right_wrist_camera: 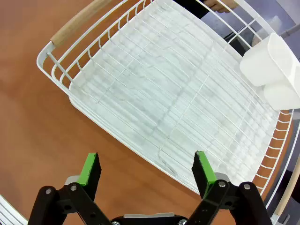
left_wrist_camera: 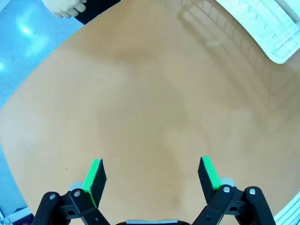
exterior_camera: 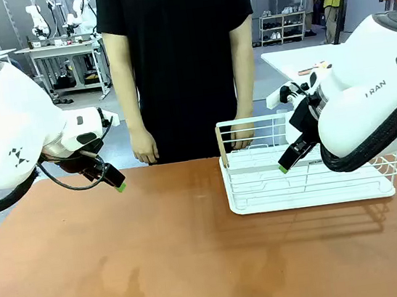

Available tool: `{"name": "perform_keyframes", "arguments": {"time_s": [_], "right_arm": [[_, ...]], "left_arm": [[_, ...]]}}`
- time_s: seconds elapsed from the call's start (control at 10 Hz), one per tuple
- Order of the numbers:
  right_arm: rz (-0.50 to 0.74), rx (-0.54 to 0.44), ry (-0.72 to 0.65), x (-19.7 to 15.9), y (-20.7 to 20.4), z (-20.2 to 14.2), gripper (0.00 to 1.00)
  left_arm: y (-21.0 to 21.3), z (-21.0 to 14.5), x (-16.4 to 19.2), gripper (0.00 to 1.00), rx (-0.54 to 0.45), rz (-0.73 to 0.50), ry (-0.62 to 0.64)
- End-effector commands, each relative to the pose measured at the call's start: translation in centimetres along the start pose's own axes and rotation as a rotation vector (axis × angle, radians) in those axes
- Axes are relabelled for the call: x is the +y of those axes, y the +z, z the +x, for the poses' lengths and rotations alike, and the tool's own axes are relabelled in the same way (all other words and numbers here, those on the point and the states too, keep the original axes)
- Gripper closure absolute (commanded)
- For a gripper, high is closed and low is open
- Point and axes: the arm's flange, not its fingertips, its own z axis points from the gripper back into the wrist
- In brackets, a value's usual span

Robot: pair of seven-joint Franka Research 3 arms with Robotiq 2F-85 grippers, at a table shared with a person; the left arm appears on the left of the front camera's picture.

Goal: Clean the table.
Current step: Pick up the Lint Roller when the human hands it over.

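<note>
1. The terracotta bench [exterior_camera: 161,256] fills the front view, and a white wire rack [exterior_camera: 308,178] stands on its right side.
2. The left jaws — spread wide, gripping nothing — hang over bare bench top at the left.
3. The right jaws stand wide apart and empty above the rack's near edge.
4. A person stands at the far side, one hand [exterior_camera: 241,137] just behind the rack's far rim.

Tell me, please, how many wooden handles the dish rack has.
2. One wooden handle tops the dish rack's end at the right wrist view's upper left; the other, on the opposite end, is cut off at lower right.
</note>
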Motion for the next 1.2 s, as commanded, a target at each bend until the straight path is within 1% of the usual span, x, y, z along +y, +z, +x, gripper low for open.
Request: {"name": "perform_keyframes", "arguments": {"time_s": [0.0,1.0,1.1], "right_arm": [[0.0,0.0,0.0,0.0,0.0,0.0,0.0],[-0.001,0.0,0.001,0.0,0.0,0.0,0.0],[0.083,-0.025,-0.043,-1.4,2.3,1.1,0.0]], "left_arm": [[0.0,0.0,0.0,0.0,0.0,0.0,0.0],[0.0,0.0,0.0,0.0,0.0,0.0,-0.001],[2.2,1.5,1.7,0.0,-0.01,-0.143,0.069]]}}
